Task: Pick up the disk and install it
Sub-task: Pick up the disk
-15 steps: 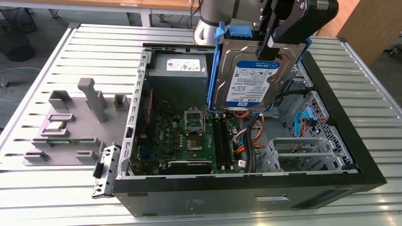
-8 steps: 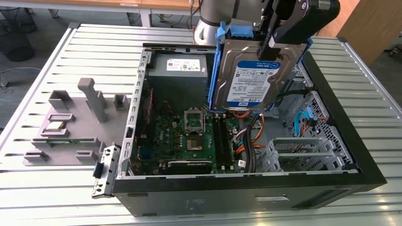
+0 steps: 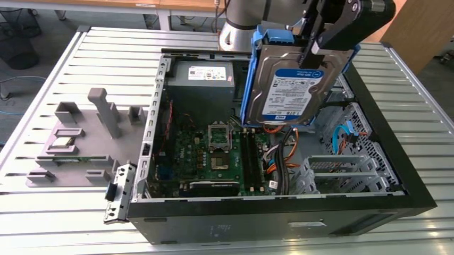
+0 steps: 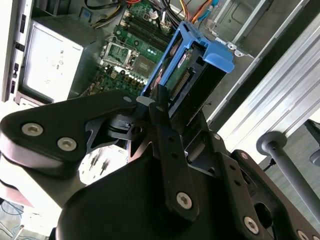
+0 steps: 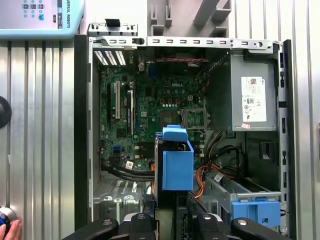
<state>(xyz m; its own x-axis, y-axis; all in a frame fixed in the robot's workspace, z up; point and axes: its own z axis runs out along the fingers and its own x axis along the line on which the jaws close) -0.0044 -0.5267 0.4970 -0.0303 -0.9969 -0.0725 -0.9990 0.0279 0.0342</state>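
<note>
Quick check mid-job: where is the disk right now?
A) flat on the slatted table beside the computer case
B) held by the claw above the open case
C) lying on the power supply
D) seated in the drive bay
B: the claw is shut on the disk, which hangs on edge over the open computer case.

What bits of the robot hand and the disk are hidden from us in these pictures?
Exterior view: the hand, shut on the disk, is cut off by the top edge.
Exterior view: the disk covers part of the computer case interior behind it.
Second wrist view: the hand's black body hides the disk's near end.
First wrist view: the disk stands edge-on, so its label faces away.
</note>
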